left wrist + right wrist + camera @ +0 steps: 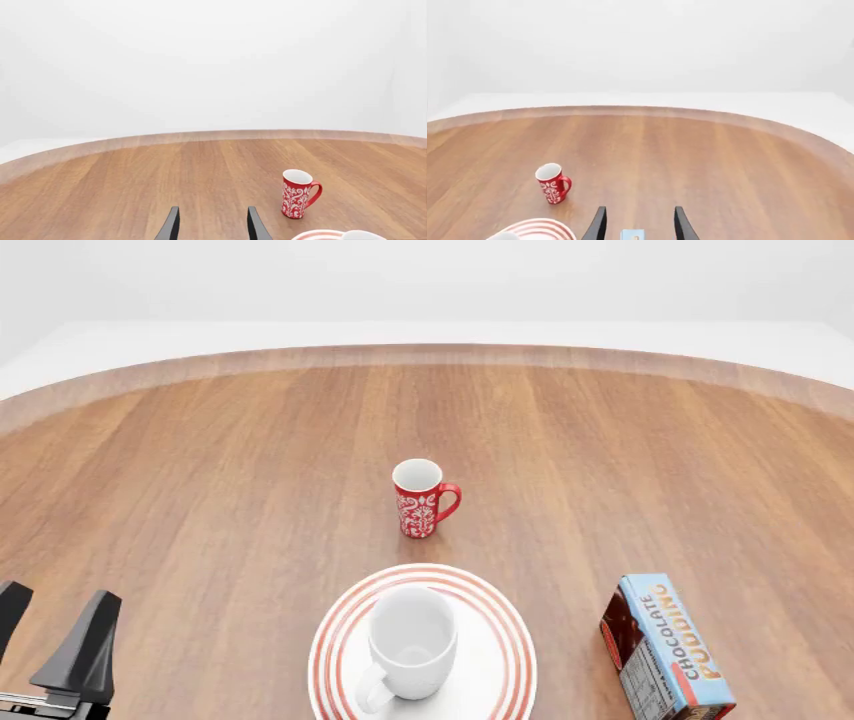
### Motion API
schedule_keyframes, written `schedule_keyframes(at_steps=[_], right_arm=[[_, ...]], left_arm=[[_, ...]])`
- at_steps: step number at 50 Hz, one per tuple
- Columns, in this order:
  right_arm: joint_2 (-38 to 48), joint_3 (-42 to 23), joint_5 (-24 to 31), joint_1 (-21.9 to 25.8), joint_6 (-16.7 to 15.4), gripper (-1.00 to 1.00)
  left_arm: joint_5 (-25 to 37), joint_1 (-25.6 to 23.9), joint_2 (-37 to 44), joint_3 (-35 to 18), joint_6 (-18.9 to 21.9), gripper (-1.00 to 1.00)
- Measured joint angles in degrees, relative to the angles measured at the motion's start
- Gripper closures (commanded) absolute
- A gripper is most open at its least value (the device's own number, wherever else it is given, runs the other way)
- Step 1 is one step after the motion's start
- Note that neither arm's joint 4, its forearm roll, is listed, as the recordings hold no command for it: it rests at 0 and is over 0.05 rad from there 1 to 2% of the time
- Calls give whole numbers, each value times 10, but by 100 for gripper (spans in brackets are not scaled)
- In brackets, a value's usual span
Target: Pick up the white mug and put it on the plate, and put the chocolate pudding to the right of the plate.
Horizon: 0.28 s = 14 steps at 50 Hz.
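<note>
Upright on the plate (501,640) at the front view's bottom centre, cut by the lower edge: white mug (411,638), handle toward the camera. Just right of the plate, lower right corner, partly cropped: chocolate pudding (671,650); beyond, mid-frame, red mug (420,498) on the table (200,460). Lower left, half out of frame: left gripper (54,635), fingers apart, empty; right gripper (637,222) seen only from its wrist camera, likewise spread, holding nothing.
</note>
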Motion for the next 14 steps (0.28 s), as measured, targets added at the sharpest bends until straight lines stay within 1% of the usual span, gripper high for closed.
schedule_keyframes(at_steps=[8, 14], right_arm=[[-52, -23, -1, -20, -28, -100], [-78, -39, -9, -36, -40, -100]], left_arm=[[1, -1, 0, 0, 1, -100], [1, -1, 0, 0, 2, -100]])
